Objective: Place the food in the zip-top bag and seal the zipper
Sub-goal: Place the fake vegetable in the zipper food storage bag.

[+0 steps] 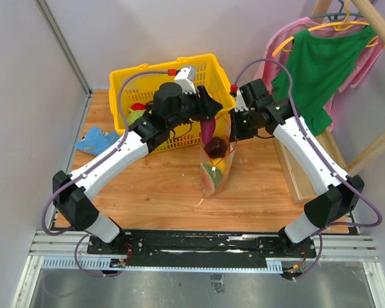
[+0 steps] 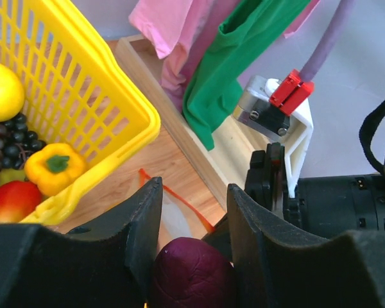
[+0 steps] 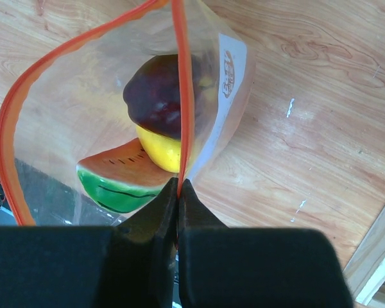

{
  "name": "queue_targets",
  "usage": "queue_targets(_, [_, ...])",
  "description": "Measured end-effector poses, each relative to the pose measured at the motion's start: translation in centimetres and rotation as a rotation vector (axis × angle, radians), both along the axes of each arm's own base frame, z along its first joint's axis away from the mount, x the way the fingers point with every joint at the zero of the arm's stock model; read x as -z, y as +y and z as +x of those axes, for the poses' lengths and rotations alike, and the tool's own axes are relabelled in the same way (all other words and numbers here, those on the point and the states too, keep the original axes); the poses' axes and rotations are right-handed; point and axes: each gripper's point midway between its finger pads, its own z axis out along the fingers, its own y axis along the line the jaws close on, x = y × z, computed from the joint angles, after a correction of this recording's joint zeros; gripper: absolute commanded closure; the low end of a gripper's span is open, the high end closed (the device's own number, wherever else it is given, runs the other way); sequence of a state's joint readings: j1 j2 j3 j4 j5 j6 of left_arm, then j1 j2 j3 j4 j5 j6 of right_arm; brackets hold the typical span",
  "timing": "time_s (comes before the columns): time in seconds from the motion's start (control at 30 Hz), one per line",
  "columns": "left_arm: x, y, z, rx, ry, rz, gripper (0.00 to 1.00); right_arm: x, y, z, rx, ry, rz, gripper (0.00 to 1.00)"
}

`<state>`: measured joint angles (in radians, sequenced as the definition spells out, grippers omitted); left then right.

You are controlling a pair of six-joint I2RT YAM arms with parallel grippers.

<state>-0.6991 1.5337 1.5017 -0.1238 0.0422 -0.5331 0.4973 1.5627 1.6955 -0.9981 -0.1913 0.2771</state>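
Observation:
The clear zip-top bag (image 1: 222, 168) hangs upright over the table with its mouth open. My right gripper (image 3: 178, 186) is shut on its red-orange zipper (image 3: 182, 96) at the right edge and holds it up. Inside lie a watermelon slice (image 3: 119, 183), a yellow fruit (image 3: 159, 149) and a dark purple piece (image 3: 155, 96). My left gripper (image 2: 194, 187) is shut on another purple piece (image 2: 192, 273) and holds it just above the bag's mouth (image 2: 174, 218); in the top view this piece (image 1: 207, 132) hangs from the left gripper (image 1: 208, 122).
A yellow lattice basket (image 1: 131, 80) stands behind the bag, holding a yellow pepper (image 2: 54, 167), grapes and other toy fruit. A blue cloth (image 1: 96, 140) lies at the left. Green and pink clothes (image 1: 321, 64) hang over a wooden frame (image 1: 295, 173) at the right.

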Motion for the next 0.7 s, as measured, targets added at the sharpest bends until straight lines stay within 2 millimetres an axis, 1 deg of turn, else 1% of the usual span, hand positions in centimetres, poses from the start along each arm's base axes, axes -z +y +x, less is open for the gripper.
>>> queue_targets(0.07, [-0.1, -0.3, -0.2, -0.011, -0.012, -0.025, 0.97, -0.1, 0.0, 0.0, 0.004, -0.001, 0.004, 0.98])
queue_targets(0.13, [0.1, -0.6, -0.4, -0.021, -0.018, -0.045, 0.95, -0.2, 0.1, 0.0, 0.005, -0.005, 0.009, 0.98])
queue_targets(0.23, [0.8, -0.9, -0.4, -0.040, -0.024, -0.047, 0.90, -0.6, 0.0, -0.1, 0.007, -0.013, 0.016, 0.98])
queue_targets(0.3, [1.3, -1.4, -0.7, -0.048, -0.029, -0.042, 0.84, -0.8, 0.0, -0.2, 0.007, -0.019, 0.020, 0.98])
queue_targets(0.37, [1.8, -1.9, -1.2, -0.049, -0.036, -0.042, 0.80, -0.9, 0.0, -0.3, 0.006, -0.023, 0.023, 0.98])
queue_targets(0.47, [3.0, -2.5, -1.8, -0.050, -0.030, -0.032, 0.67, -0.9, 0.0, -0.4, 0.003, -0.023, 0.028, 0.98])
queue_targets(0.57, [4.2, -2.7, -2.2, -0.062, -0.022, -0.011, 0.56, -0.7, 0.0, -0.4, 0.002, -0.020, 0.028, 0.98])
queue_targets(0.7, [4.6, -3.0, -2.6, -0.065, -0.021, -0.002, 0.42, -0.6, 0.0, -0.5, 0.002, -0.020, 0.029, 0.97])
